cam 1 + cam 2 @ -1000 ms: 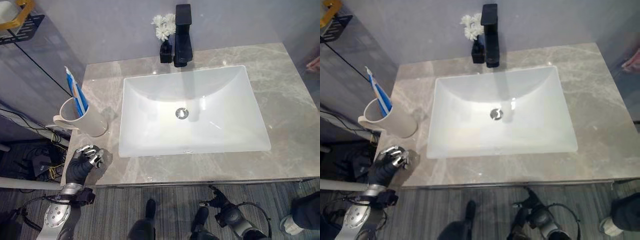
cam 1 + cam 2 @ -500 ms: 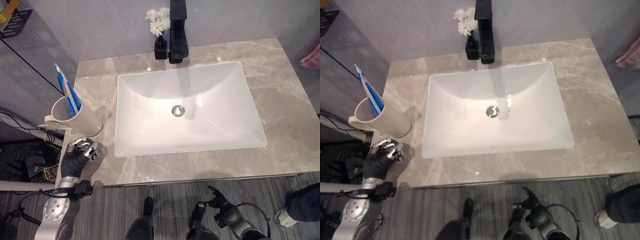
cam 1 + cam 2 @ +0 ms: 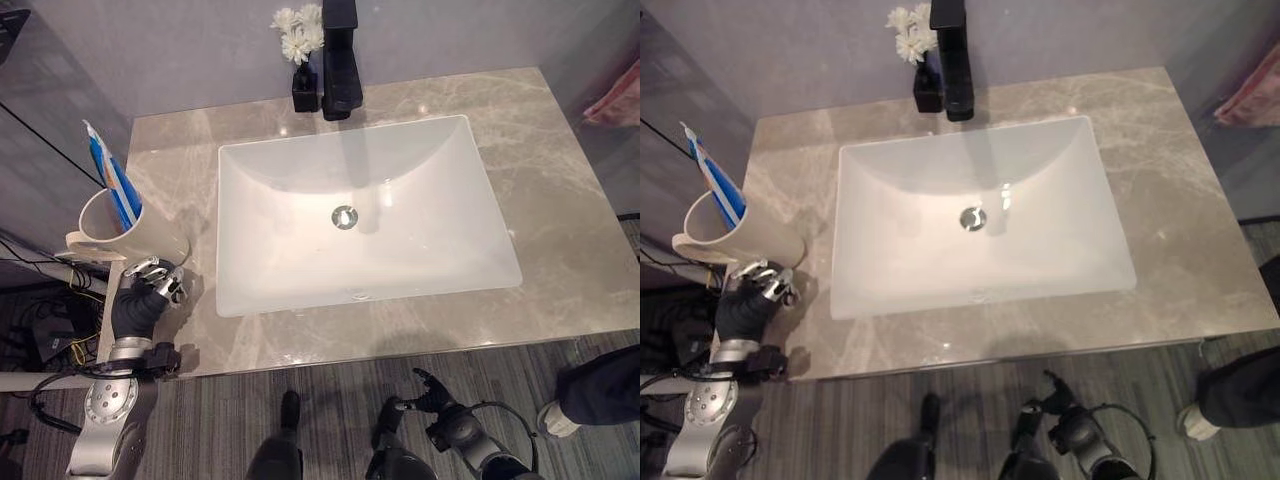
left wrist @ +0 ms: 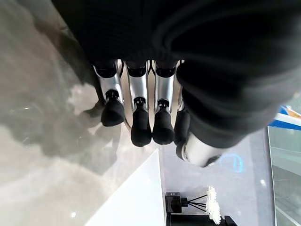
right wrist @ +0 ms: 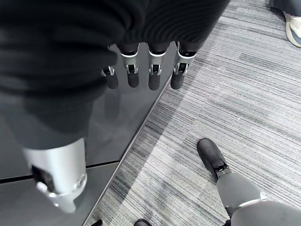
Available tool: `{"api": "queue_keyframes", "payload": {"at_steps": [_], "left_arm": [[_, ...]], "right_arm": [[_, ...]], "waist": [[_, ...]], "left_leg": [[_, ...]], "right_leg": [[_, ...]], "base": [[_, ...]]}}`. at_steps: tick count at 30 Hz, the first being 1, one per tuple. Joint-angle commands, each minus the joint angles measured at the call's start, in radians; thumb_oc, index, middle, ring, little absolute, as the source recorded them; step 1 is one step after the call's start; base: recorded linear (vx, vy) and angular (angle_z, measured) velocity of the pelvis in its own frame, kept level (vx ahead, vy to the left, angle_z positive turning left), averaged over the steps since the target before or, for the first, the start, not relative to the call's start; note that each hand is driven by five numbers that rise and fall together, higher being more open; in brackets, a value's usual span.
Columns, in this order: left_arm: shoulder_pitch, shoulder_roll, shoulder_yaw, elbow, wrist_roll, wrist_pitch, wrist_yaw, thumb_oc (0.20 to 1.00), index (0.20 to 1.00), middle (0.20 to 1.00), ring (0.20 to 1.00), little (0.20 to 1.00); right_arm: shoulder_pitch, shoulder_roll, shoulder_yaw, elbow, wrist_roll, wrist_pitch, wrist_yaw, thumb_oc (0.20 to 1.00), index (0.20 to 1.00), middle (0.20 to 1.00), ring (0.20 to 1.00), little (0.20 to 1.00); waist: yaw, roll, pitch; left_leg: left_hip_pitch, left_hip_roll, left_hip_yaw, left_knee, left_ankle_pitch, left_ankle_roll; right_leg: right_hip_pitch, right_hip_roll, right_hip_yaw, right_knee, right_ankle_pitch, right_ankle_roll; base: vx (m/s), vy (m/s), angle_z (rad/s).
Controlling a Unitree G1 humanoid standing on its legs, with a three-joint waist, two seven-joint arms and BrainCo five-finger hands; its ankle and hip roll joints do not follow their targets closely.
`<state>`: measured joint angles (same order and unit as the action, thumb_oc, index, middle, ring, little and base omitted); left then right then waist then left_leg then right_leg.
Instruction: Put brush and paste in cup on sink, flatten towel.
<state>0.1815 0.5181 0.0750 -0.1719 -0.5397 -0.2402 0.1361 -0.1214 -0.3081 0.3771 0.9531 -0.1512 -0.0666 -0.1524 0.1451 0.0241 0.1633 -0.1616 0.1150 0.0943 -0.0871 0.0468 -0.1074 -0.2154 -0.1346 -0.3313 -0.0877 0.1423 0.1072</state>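
Observation:
A cream cup (image 3: 128,232) stands at the middle of the counter's left edge, and a blue-and-white toothbrush and paste (image 3: 108,180) stick up out of it. Just in front of the cup, at the counter's edge, is my left hand (image 3: 138,303); its fingers (image 4: 141,127) are loosely bent and hold nothing. Below the counter's front edge my right hand (image 3: 441,398) hangs over the floor, its fingers (image 5: 154,77) relaxed and empty. A pink cloth (image 3: 612,100) shows at the far right, past the counter's end.
A white rectangular sink (image 3: 470,190) is set in the grey marble counter (image 3: 575,235). A black tap (image 3: 340,60) and a black vase of white flowers (image 3: 297,45) stand behind it. A person's dark leg and shoe (image 3: 590,395) are on the floor at lower right.
The camera has moved, so the whole scene sits further left and higher. My left hand has crept slightly closer to the cup. The right hand has stayed low.

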Motion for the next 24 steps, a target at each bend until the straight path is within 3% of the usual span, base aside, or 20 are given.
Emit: {"api": "queue_keyframes", "payload": {"at_steps": [1, 24], "left_arm": [[0.000, 0.027, 0.047, 0.000, 0.022, -0.035, 0.026, 0.200, 0.200, 0.200, 0.200, 0.200], [-0.128, 0.052, 0.085, 0.135, 0.085, -0.056, 0.125, 0.200, 0.200, 0.200, 0.200, 0.200]], "right_arm": [[-0.033, 0.011, 0.029, -0.024, 0.014, -0.009, -0.022, 1.000, 1.000, 1.000, 1.000, 1.000], [-0.038, 0.009, 0.024, -0.053, 0.035, -0.009, -0.028, 1.000, 1.000, 1.000, 1.000, 1.000]], "waist": [[-0.016, -0.045, 0.002], [-0.048, -0.071, 0.011]], "left_leg": [[-0.056, 0.026, 0.007, 0.000, 0.023, -0.008], [-0.082, 0.036, 0.018, 0.000, 0.021, -0.012]], "right_leg": [[0.126, -0.057, 0.038, 0.009, -0.133, 0.054], [0.089, -0.048, 0.067, 0.006, -0.124, 0.055]], "base": [[0.01, 0.010, -0.04], [0.00, 0.000, -0.03]]}}
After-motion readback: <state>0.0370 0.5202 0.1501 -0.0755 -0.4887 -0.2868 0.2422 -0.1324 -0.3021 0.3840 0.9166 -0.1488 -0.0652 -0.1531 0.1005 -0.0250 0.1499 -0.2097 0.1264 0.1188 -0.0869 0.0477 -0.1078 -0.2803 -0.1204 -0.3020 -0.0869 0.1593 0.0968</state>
